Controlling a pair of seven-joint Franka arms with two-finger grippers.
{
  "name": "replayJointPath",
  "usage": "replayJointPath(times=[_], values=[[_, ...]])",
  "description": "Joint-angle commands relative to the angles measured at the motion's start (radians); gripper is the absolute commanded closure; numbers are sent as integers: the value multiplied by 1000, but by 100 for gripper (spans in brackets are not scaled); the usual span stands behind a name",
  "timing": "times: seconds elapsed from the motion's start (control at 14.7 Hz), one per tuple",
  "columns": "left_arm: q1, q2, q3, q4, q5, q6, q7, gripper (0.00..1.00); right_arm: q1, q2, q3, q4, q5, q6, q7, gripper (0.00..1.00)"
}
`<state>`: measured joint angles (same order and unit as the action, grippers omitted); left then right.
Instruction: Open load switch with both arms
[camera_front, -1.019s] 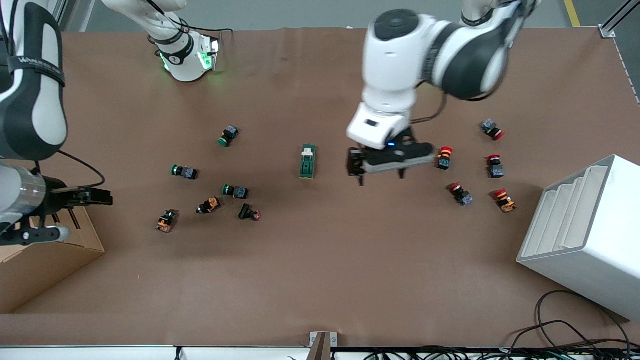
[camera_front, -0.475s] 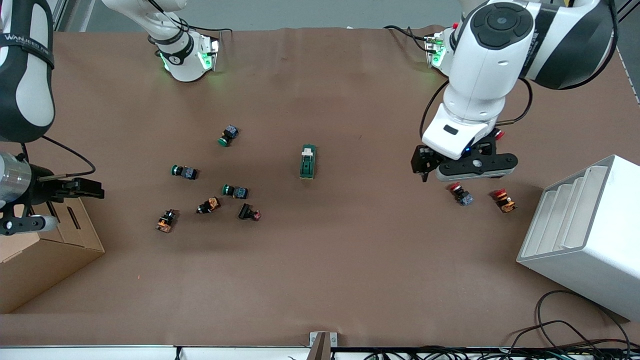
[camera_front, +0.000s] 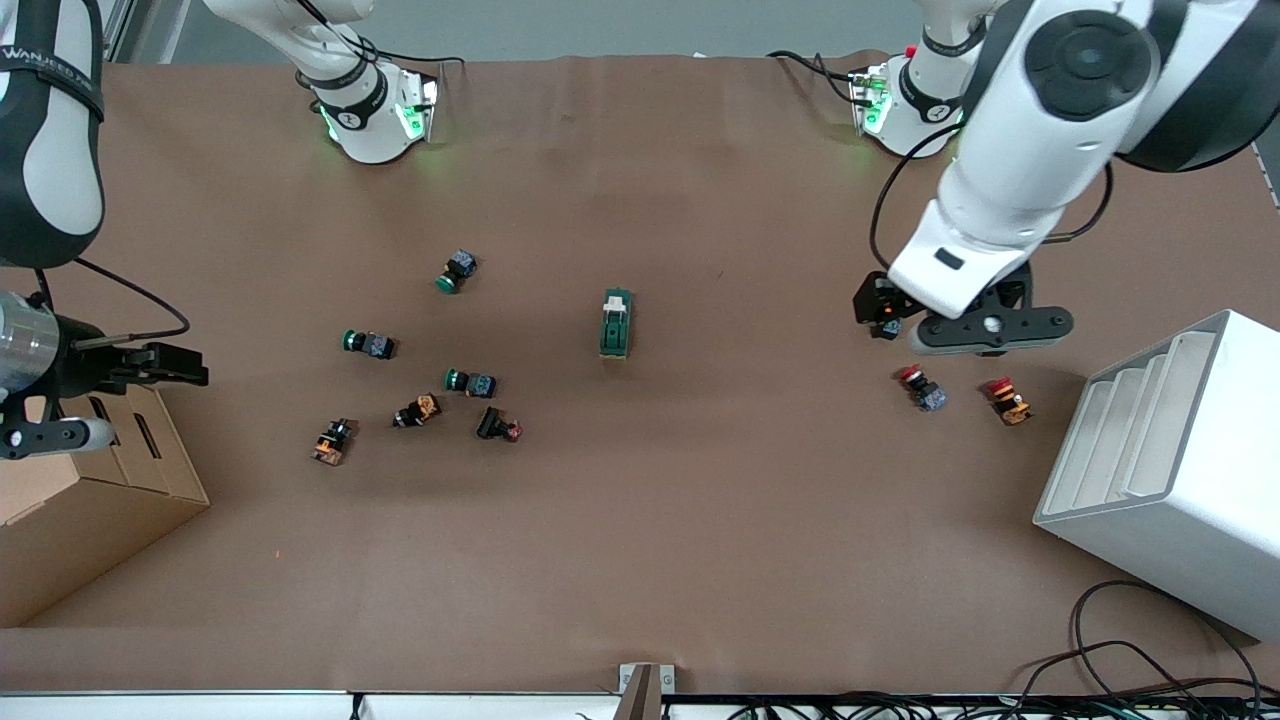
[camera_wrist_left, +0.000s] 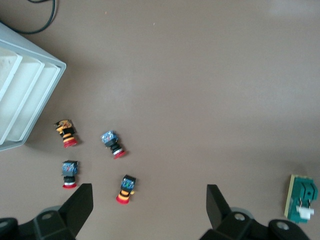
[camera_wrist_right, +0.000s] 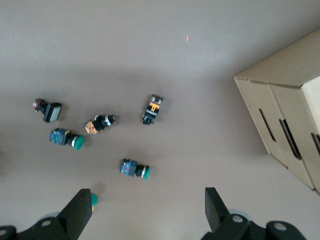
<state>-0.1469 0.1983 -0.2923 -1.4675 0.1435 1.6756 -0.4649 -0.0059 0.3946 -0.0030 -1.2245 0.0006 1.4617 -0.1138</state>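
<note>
The load switch (camera_front: 616, 323), a dark green block with a white tab, lies flat at the table's middle; it also shows at the edge of the left wrist view (camera_wrist_left: 301, 199). My left gripper (camera_front: 930, 315) hangs over the red push-buttons toward the left arm's end, well apart from the switch. Its fingers (camera_wrist_left: 82, 202) stand wide open around nothing (camera_wrist_left: 148, 200). My right gripper (camera_front: 170, 375) hovers over the corner of the cardboard box (camera_front: 90, 500) at the right arm's end, also open and holding nothing (camera_wrist_right: 147, 205). The switch is out of the right wrist view.
Green push-buttons (camera_front: 368, 344), (camera_front: 470, 382) and orange ones (camera_front: 333, 441) lie scattered between the switch and the box. Red push-buttons (camera_front: 920, 388), (camera_front: 1008, 400) lie near a white slotted bin (camera_front: 1170, 470). Cables (camera_front: 1130, 670) trail at the table's front edge.
My left arm swung away from beside the load switch toward its own end of the table, over the red push-buttons. The right gripper drifted slightly toward its own end.
</note>
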Motion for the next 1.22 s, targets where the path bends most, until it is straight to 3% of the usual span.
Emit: replayJointPath(times=[0.0,0.41,0.54,0.68,0.95,1.15], values=[[4,-37,18,-22,-27,-36,96,0,-8,-80,9,-21,-5,-53,6,0],[9,-118,125,-120,-100,-36,253,0,-19,-109,5,-27,-20,-47,0,0],[62,-152,137,-140,-154,-36,294,0,-20,-135,6,-42,-17,-43,-4,0],[99,-201,137,-186,-177,-34,325,0,-20,-205,6,-137,-17,-15,-4,0],[194,-260,121,-209,-203,-36,350,0,-8,-442,6,-438,-17,133,-4,0],[247,-257,90,-176,-200,-28,371,0,-8,-494,6,-466,-17,121,-6,0]])
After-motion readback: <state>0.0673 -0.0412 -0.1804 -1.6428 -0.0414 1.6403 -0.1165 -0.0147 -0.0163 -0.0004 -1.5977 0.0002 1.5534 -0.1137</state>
